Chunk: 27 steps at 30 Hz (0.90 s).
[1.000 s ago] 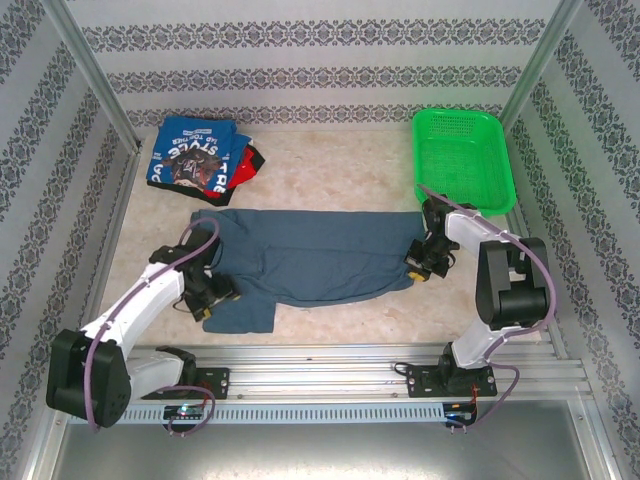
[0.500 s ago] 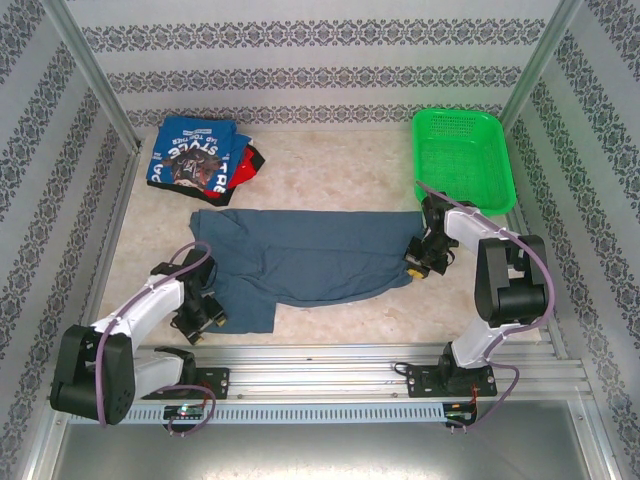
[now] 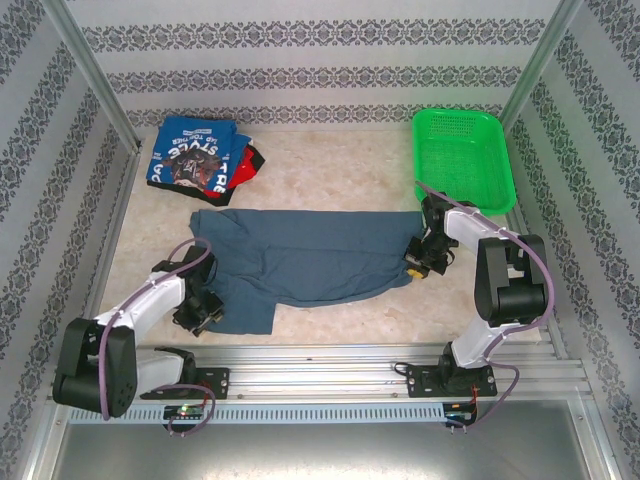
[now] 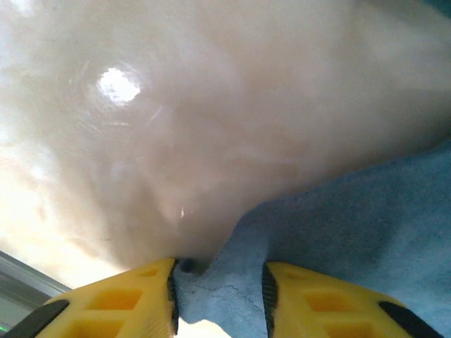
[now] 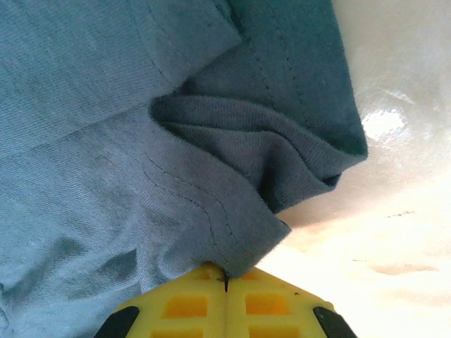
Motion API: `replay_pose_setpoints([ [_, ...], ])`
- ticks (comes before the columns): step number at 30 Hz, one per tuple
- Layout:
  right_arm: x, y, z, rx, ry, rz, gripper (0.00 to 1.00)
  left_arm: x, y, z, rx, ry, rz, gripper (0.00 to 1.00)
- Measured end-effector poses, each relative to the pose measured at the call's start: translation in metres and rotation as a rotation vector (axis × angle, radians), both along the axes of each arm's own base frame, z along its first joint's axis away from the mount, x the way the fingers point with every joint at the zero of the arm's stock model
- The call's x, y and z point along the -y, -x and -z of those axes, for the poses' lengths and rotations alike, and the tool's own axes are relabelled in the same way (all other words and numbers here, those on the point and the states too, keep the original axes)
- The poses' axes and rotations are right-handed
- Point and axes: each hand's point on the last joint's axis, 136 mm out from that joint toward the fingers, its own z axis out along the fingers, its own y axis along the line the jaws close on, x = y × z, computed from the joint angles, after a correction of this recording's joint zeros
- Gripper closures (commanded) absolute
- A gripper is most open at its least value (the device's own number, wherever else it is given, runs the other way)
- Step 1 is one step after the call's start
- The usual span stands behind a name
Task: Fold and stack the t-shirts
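A plain slate-blue t-shirt [image 3: 310, 255] lies spread across the middle of the table. My left gripper [image 3: 205, 308] is low at its near left corner. In the left wrist view the yellow jaws [image 4: 218, 299] stand partly open, with that corner of the blue cloth [image 4: 366, 218] bunched in the gap between them. My right gripper [image 3: 418, 262] is at the shirt's right edge. In the right wrist view its jaws [image 5: 225, 282] are shut on a hemmed fold of the shirt [image 5: 141, 141]. A folded pile of t-shirts [image 3: 195, 155], bright blue on top with red and black beneath, sits at the back left.
A green mesh basket [image 3: 462, 160] stands at the back right, just beyond the right arm. Patterned walls and metal posts close in three sides. A metal rail [image 3: 320, 365] runs along the near edge behind the left gripper.
My left gripper slid toward the shirt's near left corner and its jaws narrowed around the cloth. The right gripper stayed where it was, still clamped on the shirt.
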Motion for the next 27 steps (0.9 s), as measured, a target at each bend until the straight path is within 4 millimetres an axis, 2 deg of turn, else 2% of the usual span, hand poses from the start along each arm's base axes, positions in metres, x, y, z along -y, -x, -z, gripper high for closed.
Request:
replay_pose_setpoints([
  [5, 0.0, 0.0, 0.0, 0.0, 0.0, 0.0, 0.94, -0.004, 0.003, -0.002, -0.021, -0.005, -0.013, 0.99],
  [11, 0.0, 0.0, 0.0, -0.001, 0.0, 0.0, 0.95, -0.003, -0.007, -0.019, 0.089, 0.009, 0.004, 1.0],
  [16, 0.0, 0.003, -0.002, -0.001, 0.002, 0.0, 0.96, -0.003, -0.01, -0.045, 0.212, 0.024, -0.008, 1.0],
  [20, 0.001, 0.014, -0.013, 0.014, 0.003, -0.001, 0.94, -0.001, -0.014, -0.066, 0.269, 0.039, -0.015, 1.0],
  [27, 0.003, 0.029, -0.034, 0.036, 0.007, -0.005, 0.92, 0.002, -0.043, -0.121, 0.386, 0.049, 0.003, 1.0],
])
